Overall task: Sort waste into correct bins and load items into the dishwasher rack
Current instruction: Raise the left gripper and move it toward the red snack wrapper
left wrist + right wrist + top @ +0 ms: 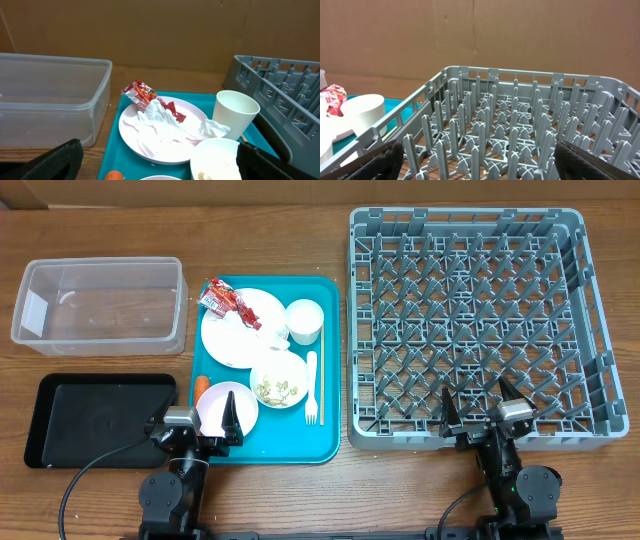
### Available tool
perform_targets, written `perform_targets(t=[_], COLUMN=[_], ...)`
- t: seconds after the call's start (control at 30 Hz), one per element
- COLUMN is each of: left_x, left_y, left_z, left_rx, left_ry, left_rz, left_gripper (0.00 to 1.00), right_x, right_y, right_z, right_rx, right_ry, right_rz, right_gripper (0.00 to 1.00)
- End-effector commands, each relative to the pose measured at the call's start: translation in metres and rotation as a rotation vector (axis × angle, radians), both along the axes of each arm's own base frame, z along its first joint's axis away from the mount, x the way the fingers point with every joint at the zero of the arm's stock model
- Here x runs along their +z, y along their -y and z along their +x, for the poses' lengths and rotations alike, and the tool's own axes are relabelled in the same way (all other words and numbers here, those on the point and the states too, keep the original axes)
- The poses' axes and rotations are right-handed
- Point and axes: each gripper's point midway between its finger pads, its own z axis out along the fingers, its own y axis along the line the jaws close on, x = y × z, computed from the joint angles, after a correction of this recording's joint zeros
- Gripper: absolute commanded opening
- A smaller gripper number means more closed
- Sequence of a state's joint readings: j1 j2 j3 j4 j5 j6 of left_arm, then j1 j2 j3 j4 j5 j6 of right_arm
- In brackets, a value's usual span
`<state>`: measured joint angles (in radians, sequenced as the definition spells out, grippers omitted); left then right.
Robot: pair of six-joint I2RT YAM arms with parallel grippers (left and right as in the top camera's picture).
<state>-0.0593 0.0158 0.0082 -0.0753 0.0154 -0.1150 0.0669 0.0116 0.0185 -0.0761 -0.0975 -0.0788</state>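
On the teal tray, the large white plate holds a red wrapper and a crumpled napkin. Beside it are the white cup, the bowl with scraps, the fork, the chopstick, the pink plate and the carrot. My left gripper is open and empty at the tray's near edge, over the pink plate. My right gripper is open and empty at the near edge of the grey rack. The left wrist view shows the wrapper, napkin and cup.
The clear tub stands at the back left and holds nothing. The black tray lies in front of it, left of my left gripper. The rack fills the right wrist view. A cardboard wall stands behind the table.
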Motion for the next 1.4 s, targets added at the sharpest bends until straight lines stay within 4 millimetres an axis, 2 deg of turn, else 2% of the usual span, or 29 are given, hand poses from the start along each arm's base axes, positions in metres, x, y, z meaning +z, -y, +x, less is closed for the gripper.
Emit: perform_targets(t=[0.0,0.73,0.93,1.0,1.07,1.17,1.2,1.23,1.37], left_x=[-0.001,-0.001,0.01,0.022,0.043,0.084,0.107,0.121,0.172], left_y=[0.003,0.002,0.017,0.017,0.023,0.029,0.029,0.028,0.025], left_z=[0.0,0.0,-0.003,-0.004,-0.009,-0.021,-0.029,-0.034,-0.055], left_rx=[-0.018,-0.009,-0.095,-0.095,-0.131,-0.176,-0.177,-0.177,-0.167], left_ry=[0.003,0.002,0.025,0.042,0.077,0.145,0.178,0.199,0.257], left_rz=[0.017,0.018,-0.026,-0.066,-0.083,-0.083,-0.085,-0.084,-0.08], left_gripper=[1.0,1.0,1.0,1.0,1.0,1.0,1.0,1.0,1.0], right_x=[-0.003,-0.003,-0.003,-0.003,-0.003,-0.003,-0.003,-0.003,-0.003], right_y=[-0.001,-0.001,-0.001,-0.001,-0.001,-0.001,-0.001,-0.001,-0.001], right_z=[0.0,0.0,0.0,0.0,0.0,0.0,0.0,0.0,0.0], right_rx=[0.006,0.006,0.006,0.006,0.006,0.006,0.006,0.006,0.006], right_ry=[-0.001,-0.001,-0.001,-0.001,-0.001,-0.001,-0.001,-0.001,-0.001], right_rz=[0.003,0.003,0.003,0.003,0.003,0.003,0.003,0.003,0.003], right_gripper=[1.0,1.0,1.0,1.0,1.0,1.0,1.0,1.0,1.0])
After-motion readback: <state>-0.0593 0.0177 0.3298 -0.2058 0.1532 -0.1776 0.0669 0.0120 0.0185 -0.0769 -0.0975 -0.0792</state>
